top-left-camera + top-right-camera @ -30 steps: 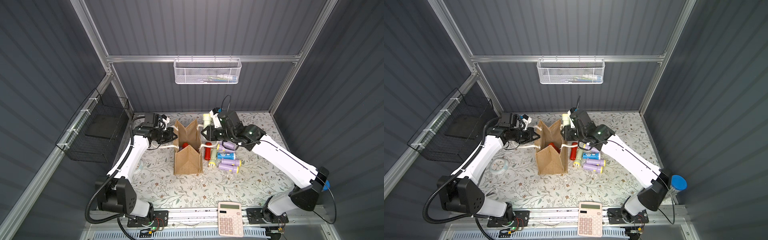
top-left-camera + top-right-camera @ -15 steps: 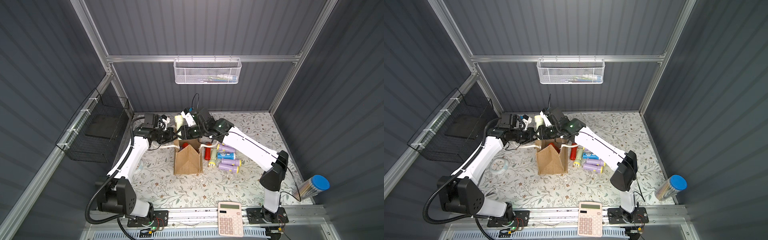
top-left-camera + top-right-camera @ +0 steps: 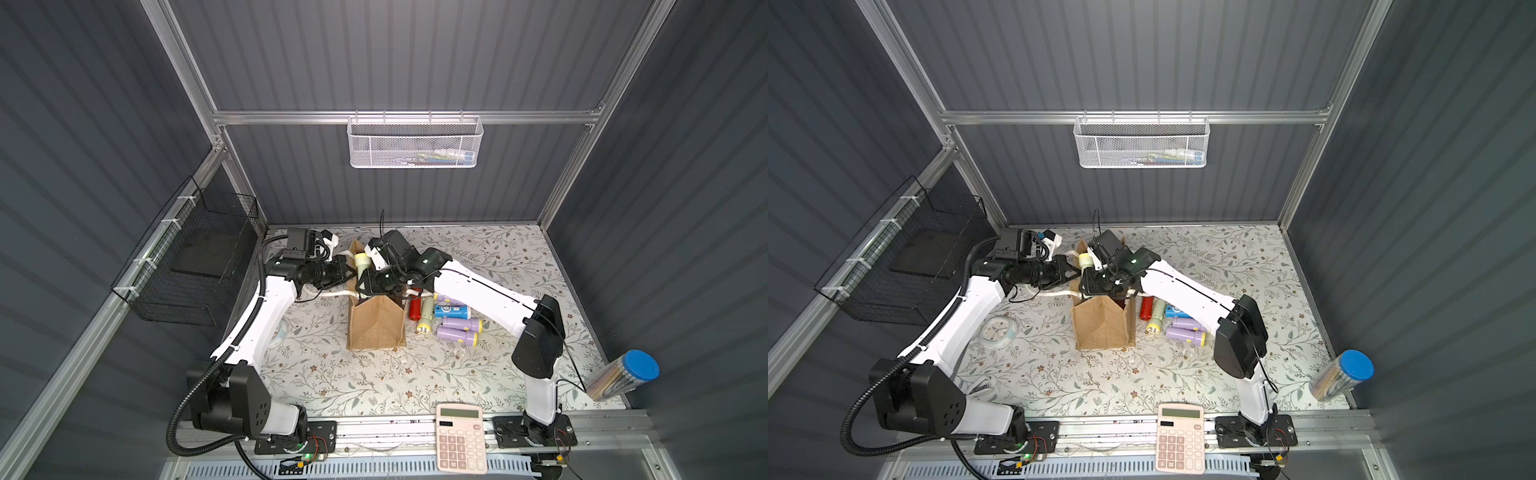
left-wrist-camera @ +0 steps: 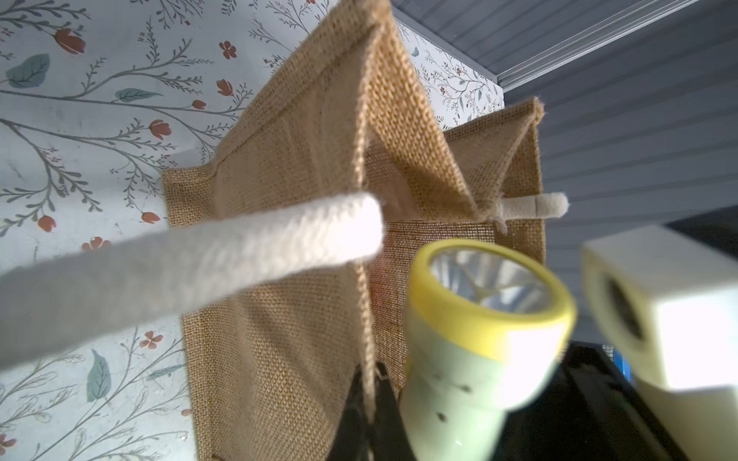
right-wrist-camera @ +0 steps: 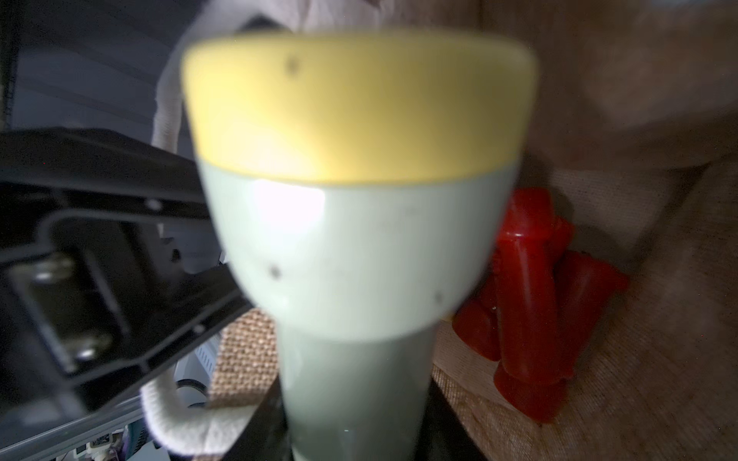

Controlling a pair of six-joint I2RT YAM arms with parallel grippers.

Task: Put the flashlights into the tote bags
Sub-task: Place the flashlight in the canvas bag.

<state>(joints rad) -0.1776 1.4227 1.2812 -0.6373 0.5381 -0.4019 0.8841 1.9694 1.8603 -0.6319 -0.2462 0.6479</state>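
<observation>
Right wrist view shows you what both top views hide: red flashlights (image 5: 531, 299) lying inside the bag (image 5: 639, 359). Your right gripper (image 3: 370, 277) clamps a green flashlight (image 3: 362, 262) over the bag's mouth; your left gripper (image 4: 369, 403) pinches its rim. Loose flashlights (image 3: 455, 324) lie beside it; the right arm (image 3: 478, 286) covers the opening.

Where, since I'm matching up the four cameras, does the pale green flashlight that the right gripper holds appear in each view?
In a top view: the pale green flashlight stands yellow head up over the tote bag mouth.
In a top view: same spot, above the tote bag.
Left wrist: lower right, lens facing the camera.
Right wrist: fills the centre, blurred.
Shared landmark: the tote bag's jute.
</observation>
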